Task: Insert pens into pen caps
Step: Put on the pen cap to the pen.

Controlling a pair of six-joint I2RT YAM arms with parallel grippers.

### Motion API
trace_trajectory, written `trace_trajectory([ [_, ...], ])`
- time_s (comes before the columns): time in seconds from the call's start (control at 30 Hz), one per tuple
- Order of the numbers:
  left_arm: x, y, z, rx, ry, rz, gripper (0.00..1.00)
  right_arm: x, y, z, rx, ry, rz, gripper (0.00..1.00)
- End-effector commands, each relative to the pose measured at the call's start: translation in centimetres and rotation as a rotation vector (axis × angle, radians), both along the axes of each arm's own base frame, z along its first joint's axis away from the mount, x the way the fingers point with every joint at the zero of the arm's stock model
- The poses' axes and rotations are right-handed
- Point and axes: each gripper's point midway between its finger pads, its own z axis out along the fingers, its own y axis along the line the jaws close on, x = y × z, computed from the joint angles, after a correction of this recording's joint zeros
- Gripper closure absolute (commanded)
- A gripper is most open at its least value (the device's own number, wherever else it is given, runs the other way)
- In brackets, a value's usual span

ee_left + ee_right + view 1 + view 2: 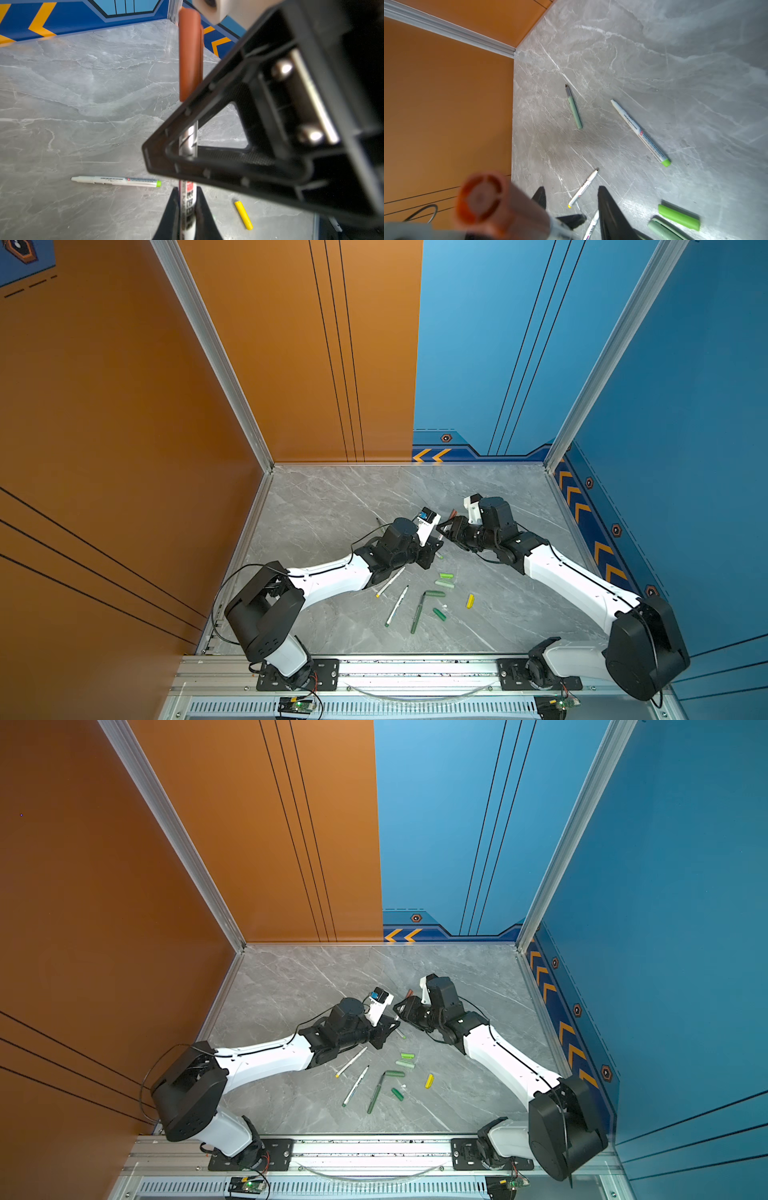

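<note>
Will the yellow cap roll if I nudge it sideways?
Probably: the yellow cap is a short round tube lying on its side on the smooth marbled table, so it may roll. Small, likely light; an off-centre squeeze could flick it away.

6 pens point(397, 605): 4 white, 1 sage, 1 dk green. 6 caps point(469, 600): 2 dk green, 1 ea brown, yellow, pale, bright green.

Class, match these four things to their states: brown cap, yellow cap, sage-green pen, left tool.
1 brown cap
2 yellow cap
3 sage-green pen
4 left tool

A shut on the white pen
B loose on the table, no pen in it
C on the table, tip bare
D fitted on the white pen's end

Pairs: 1-D, 2-B, 3-C, 4-A
</note>
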Motion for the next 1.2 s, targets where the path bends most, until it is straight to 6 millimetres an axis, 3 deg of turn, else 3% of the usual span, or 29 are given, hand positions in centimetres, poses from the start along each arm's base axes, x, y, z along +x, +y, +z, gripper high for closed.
trace_trajectory([
  [0.0, -0.5, 0.0, 0.1, -0.017, -0.008, -0.013, 1.0, -0.5, -1.1, 2.2, -0.029, -0.038, 0.009, 0.52],
  [0.3, -1.2, -0.2, -0.4, 0.018, -0.011, -0.038, 1.0, 0.5, -2.6, 3.5, -0.081, -0.082, -0.029, 0.44],
  [0.6, -2.1, -0.6, -0.6, 0.037, -0.011, -0.067, 1.0, 2.3, -2.7, 3.8, -0.132, -0.101, -0.044, 0.45],
  [0.73, -2.2, -0.7, -0.2, 0.028, -0.013, -0.07, 1.0, 2.4, -2.6, 3.5, -0.141, -0.097, -0.043, 0.54],
  [1.03, -2.4, -1.2, 1.3, -0.023, 0.003, -0.09, 1.0, 1.7, -2.3, 2.6, -0.179, -0.083, -0.034, 0.89],
  [1.17, -2.2, -1.4, 2.6, -0.055, 0.003, -0.093, 1.0, 1.4, -2.2, 2.3, -0.185, -0.075, -0.027, 0.96],
])
